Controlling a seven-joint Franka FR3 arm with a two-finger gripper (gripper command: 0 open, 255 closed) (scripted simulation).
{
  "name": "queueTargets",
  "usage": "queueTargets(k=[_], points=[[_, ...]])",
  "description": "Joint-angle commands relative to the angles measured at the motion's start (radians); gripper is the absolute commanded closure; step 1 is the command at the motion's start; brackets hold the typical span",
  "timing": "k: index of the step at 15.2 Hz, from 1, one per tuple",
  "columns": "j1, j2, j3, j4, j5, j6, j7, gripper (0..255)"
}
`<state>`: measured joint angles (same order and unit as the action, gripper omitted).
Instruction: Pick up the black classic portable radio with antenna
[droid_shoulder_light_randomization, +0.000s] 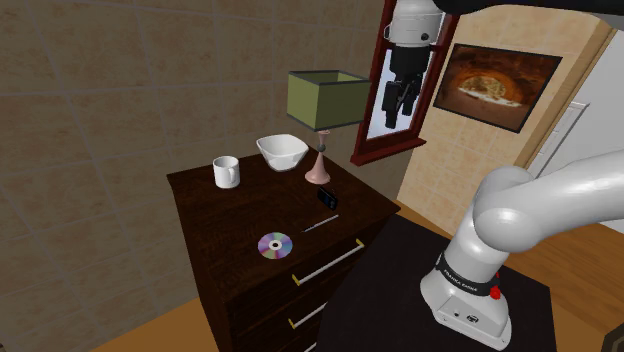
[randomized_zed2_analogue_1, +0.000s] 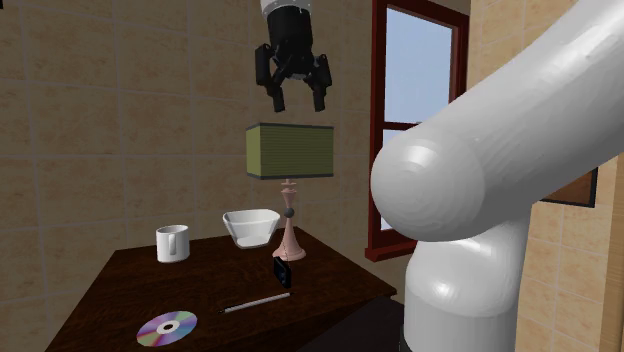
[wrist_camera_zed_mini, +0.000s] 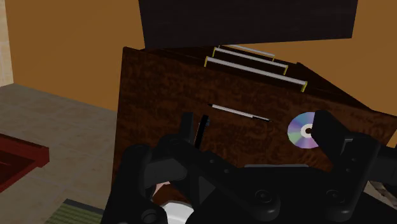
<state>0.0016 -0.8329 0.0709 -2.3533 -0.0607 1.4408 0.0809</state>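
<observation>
Overhead, the hand (randomized_zed2_analogue_1: 298, 104) is held open and empty, well above the lamp (randomized_zed2_analogue_1: 289, 150). The small black radio (randomized_zed2_analogue_1: 283, 272) is seen on the dresser (randomized_zed2_analogue_1: 120, 285); it is left untouched.

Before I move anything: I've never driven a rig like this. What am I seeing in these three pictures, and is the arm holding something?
It is one white robot arm with a black two-finger gripper. One camera looks from beside its stand, a second from close by the arm, a third rides on the wrist. The gripper hangs open, holding nothing, high above an olive-shaded lamp. On the dark wooden dresser are a small black radio, a thin grey rod, a shiny disc, a white mug and a white bowl.
</observation>
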Motion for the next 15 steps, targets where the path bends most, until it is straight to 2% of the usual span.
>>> queueTargets(k=[1, 8, 15], points=[[0.0, 0.0, 0.0, 0.0, 0.0, 0.0, 0.0, 0], [-0.029, 0.088, -0.076, -0.149, -0.007, 0.261, -0.029, 0], [-0.051, 0.262, -0.153, -0.23, -0.001, 0.536, -0.068, 0]])
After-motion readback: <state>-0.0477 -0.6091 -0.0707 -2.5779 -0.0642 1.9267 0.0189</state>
